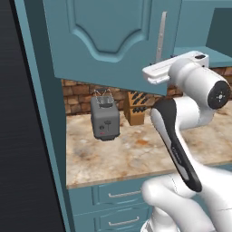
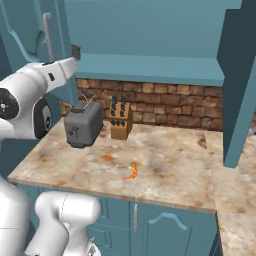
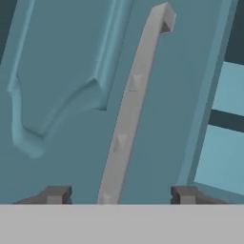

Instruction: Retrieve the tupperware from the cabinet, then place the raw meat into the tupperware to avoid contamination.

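Raised high with elbow bent, forearm reaching to the far side; hand (image 3: 119, 195) with fingers (image 3: 56, 194) spread wide, holding nothing.

The gripper (image 3: 118, 194) stands wide apart, its two dark fingertips (image 3: 56, 194) on either side of the silver bar handle (image 3: 131, 109). Straight ahead is the teal cabinet (image 3: 62, 157) door with its arched panel, and the handle runs up between the tips.

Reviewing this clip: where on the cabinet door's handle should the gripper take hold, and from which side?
Grip the handle mid-bar, head-on from the door's front. It is a slim bar standing off the panel, and the gripper already straddles it with jaws open.
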Tool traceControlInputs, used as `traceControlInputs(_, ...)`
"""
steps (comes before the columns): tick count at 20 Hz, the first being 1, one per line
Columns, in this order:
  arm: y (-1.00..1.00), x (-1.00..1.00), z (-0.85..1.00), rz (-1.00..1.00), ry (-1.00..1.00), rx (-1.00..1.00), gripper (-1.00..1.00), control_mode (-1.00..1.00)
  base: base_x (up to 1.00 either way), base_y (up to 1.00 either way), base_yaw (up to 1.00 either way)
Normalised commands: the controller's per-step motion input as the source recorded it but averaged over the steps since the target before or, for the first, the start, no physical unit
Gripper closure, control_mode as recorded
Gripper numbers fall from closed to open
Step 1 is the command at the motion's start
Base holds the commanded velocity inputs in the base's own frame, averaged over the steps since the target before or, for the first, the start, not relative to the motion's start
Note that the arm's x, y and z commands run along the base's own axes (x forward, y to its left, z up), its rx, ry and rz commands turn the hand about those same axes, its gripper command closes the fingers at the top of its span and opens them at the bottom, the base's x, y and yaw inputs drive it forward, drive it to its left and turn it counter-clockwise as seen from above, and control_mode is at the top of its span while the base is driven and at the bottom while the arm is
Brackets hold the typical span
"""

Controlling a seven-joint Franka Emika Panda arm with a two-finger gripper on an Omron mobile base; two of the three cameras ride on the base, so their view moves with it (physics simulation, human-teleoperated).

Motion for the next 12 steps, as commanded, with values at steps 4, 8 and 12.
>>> traceControlInputs(4, -0.44, -0.37, 0.07, 0.0, -0.09, 0.04, -1.0, -1.0, 0.0, 0.0, 0.0)
traceControlInputs(8, -0.58, -0.36, 0.09, 0.0, -0.08, 0.02, -1.0, -1.0, 0.0, 0.0, 0.0)
traceControlInputs(12, -0.66, -0.16, 0.03, 0.0, -0.05, 0.0, -1.0, -1.0, 0.0, 0.0, 0.0)
